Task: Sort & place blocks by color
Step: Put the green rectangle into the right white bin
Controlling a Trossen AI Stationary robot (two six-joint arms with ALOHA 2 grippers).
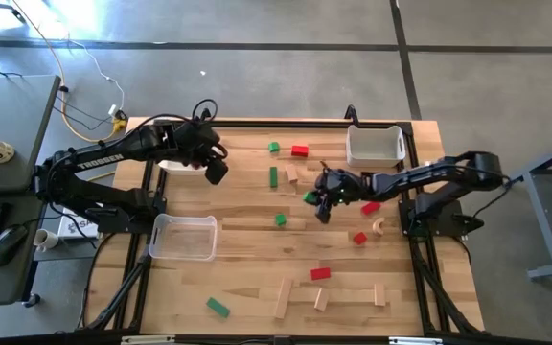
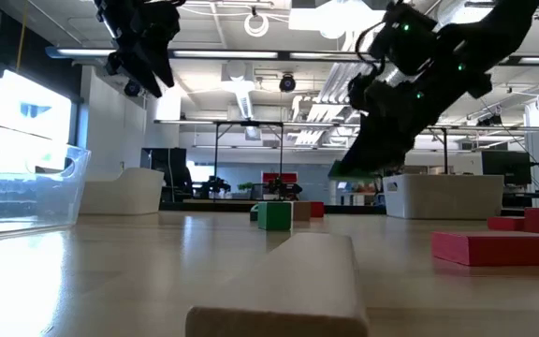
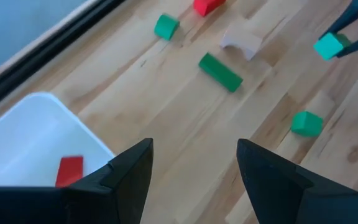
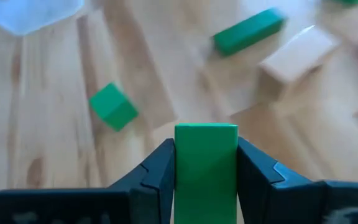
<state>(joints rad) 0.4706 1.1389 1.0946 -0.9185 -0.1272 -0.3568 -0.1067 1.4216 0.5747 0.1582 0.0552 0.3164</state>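
Currently the right gripper [image 4: 206, 168] is clamping a small green wooden block [image 4: 206, 163] between its two dark fingers, hanging above the wooden table [image 1: 247, 278] near its middle, clear of the surface; a green cube [image 4: 112, 106] and a green bar [image 4: 248, 31] are lying on the table just beyond it; the left gripper [image 3: 194, 168], fingers spread and empty, is hovering over the white plastic bin [image 3: 23, 143], where a red block [image 3: 71, 170] is sitting; other red, green and plain blocks are lying scattered across the table.
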